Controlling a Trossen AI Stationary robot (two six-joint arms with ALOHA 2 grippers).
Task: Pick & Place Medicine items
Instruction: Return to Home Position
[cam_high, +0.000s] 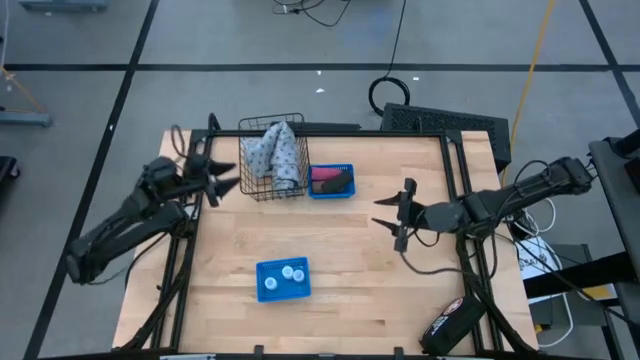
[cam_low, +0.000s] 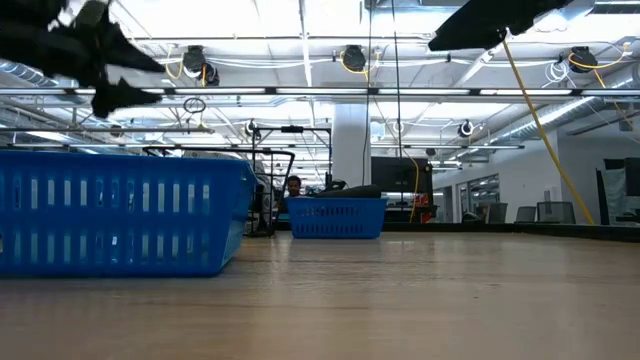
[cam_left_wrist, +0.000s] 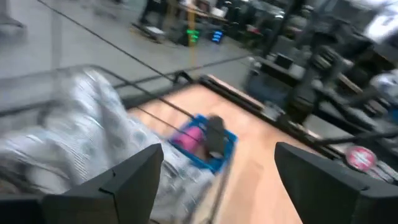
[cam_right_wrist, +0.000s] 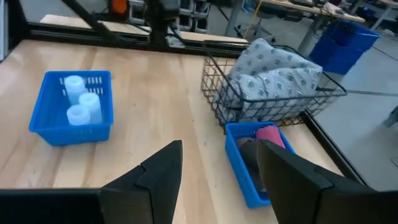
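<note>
Three small white bottles (cam_high: 287, 271) are grouped inside a slotted blue plastic tray (cam_high: 303, 291), low in the middle of the overhead frame, so the medicine items are judged already sorted. Upper left of centre, a soft patterned gray cloth (cam_high: 275, 150) is heaped in a black wire basket (cam_high: 248, 180). A smaller blue basket (cam_high: 331, 195) is set just beside it, at its right. Both the left gripper (cam_high: 232, 177) and the right gripper (cam_high: 381, 211) are held spread and empty, raised clear of the pale wooden table (cam_high: 400, 290), as suits a retreat.
</note>
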